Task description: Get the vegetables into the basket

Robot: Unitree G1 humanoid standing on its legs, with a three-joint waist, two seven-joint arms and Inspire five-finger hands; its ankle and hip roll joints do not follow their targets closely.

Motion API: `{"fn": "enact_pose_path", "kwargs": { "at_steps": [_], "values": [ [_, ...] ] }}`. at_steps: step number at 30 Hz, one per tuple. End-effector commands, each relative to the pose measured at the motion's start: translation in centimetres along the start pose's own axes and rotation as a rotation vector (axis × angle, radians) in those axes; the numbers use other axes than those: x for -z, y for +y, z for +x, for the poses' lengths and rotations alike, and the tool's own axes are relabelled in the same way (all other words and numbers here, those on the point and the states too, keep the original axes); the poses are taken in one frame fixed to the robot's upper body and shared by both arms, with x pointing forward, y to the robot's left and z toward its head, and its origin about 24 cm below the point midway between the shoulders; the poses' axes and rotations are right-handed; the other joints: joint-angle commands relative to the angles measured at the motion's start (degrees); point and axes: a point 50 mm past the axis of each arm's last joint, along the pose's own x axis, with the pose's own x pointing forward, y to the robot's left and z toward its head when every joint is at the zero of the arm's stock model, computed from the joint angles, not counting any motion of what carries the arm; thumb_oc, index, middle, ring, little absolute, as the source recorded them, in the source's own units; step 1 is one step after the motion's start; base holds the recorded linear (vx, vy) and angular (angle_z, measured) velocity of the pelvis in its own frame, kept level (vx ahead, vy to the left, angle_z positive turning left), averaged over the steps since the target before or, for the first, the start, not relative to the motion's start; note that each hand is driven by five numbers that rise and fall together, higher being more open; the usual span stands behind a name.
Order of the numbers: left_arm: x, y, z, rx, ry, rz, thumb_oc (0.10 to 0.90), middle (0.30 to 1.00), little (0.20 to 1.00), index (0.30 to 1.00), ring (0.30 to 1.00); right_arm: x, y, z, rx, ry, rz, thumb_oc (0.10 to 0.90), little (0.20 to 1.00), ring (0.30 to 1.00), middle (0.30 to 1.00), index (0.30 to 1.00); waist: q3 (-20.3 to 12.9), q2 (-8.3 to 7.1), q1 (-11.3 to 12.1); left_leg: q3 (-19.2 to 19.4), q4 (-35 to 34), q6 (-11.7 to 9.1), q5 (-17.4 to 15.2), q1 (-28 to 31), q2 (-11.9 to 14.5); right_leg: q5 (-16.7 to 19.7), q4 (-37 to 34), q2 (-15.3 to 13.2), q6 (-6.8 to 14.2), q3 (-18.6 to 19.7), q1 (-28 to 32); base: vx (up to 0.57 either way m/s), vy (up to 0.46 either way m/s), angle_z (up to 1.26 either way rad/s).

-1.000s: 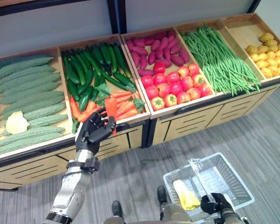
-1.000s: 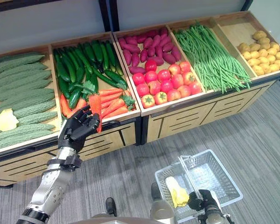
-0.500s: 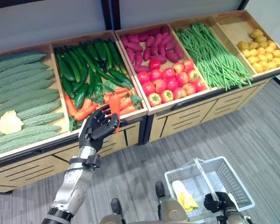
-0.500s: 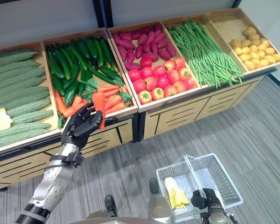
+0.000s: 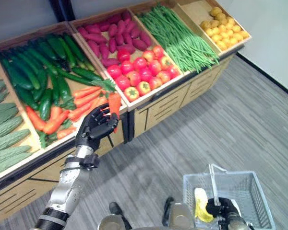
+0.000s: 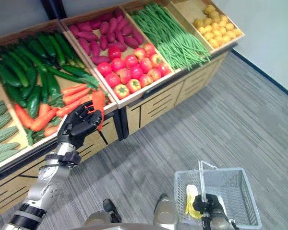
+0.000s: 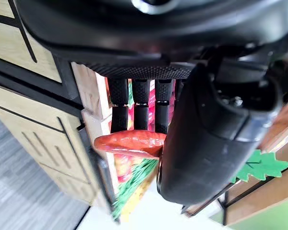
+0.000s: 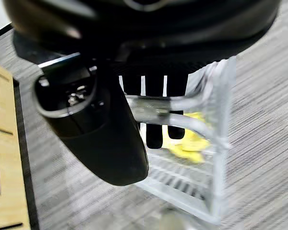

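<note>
A: Carrot (image 5: 114, 105)?
B: Pinched between curled fingers and thumb of left hand (image 5: 94, 130), up off the bin, just over the shelf's front edge (image 5: 126, 111).

A: Right hand (image 6: 204, 206)?
B: Low down, fingers wrapped round basket handle (image 6: 201, 181). Basket (image 6: 245, 213) hanging off floor, 1 yellow vegetable (image 6: 191, 201) inside.

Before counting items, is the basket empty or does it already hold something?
Not empty. A yellow vegetable lies inside the basket, whose handle the right robot hand grips.
</note>
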Motion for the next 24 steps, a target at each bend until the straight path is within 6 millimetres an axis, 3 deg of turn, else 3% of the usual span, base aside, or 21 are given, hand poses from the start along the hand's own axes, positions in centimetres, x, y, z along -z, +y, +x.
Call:
{"fn": "enact_pose_path", "kwargs": {
  "at_steps": [1,5,8,11,15,18,24],
  "values": [
    [-4.5,-2.5,0.7,0.140,-0.244,0.012,0.400,0.300,0.300,0.300,0.300,-1.1,-0.9,0.0,0.029,-0.093,-0.024,0.400,0.300,0.300,0.300,0.300,-4.86,-1.51,-0.38,-3.93,3.22,0.39,-6.40,-3.20,-1.29,8.43,-0.89,-5.73,4.83,0.06,1.53,0.01,-0.116,-0.64],
    [-4.3,-2.6,0.8,0.139,-0.241,0.010,0.400,0.300,0.300,0.300,0.300,-0.9,-1.0,0.0,0.030,-0.090,-0.019,0.400,0.300,0.300,0.300,0.300,-5.03,-1.61,-0.82,-3.08,4.92,-0.13,-6.38,-3.63,-0.39,6.76,-2.54,-4.89,4.22,-0.97,1.87,0.00,-0.112,-0.32],
    [-4.2,-3.2,1.0,0.161,-0.241,-0.008,0.400,0.300,0.300,0.300,0.300,-0.2,-1.5,-0.2,0.047,-0.072,-0.009,0.400,0.300,0.300,0.300,0.300,-5.06,-0.82,-1.56,-2.87,7.13,-1.82,-5.50,-4.86,1.97,1.69,-6.02,-2.59,2.48,-1.79,3.09,-0.01,-0.192,-0.07],
    [-4.1,-3.6,1.1,0.184,-0.240,-0.023,0.400,0.300,0.300,0.300,0.300,0.2,-2.2,-0.3,0.072,-0.062,0.004,0.400,0.300,0.300,0.300,0.300,-4.98,0.01,-2.08,-2.77,8.13,-3.25,-4.26,-5.49,4.00,-0.99,-7.55,-0.80,1.35,-1.60,3.64,-0.01,-0.168,-0.08],
    [-4.0,-4.2,1.1,0.213,-0.235,-0.062,0.400,0.300,0.300,0.300,0.300,0.9,-3.4,-0.6,0.114,-0.049,0.015,0.400,0.300,0.300,0.300,0.300,-4.00,1.39,-3.62,-2.28,9.37,-5.21,-2.34,-5.79,7.02,-3.17,-6.58,1.38,0.01,-0.33,2.62,-0.02,-0.174,-0.07],
    [-3.9,-4.4,1.2,0.219,-0.234,-0.068,0.400,0.300,0.300,0.300,0.300,1.2,-3.6,-0.7,0.123,-0.043,0.016,0.400,0.300,0.300,0.300,0.300,-3.77,1.69,-3.81,-2.13,9.65,-5.60,-2.08,-5.77,7.60,-3.51,-6.32,1.87,-0.34,0.03,2.38,-0.01,-0.113,-0.14],
    [-4.0,-6.7,2.0,0.298,-0.243,-0.121,0.400,0.300,0.300,0.300,0.300,3.8,-5.9,-1.6,0.206,0.042,0.035,0.400,0.300,0.300,0.300,0.300,-2.00,4.25,-6.57,-2.74,10.76,-8.07,1.45,-5.56,10.44,-6.02,-4.34,4.79,-2.71,3.26,1.18,0.00,-0.141,-0.16]
  ]
}}
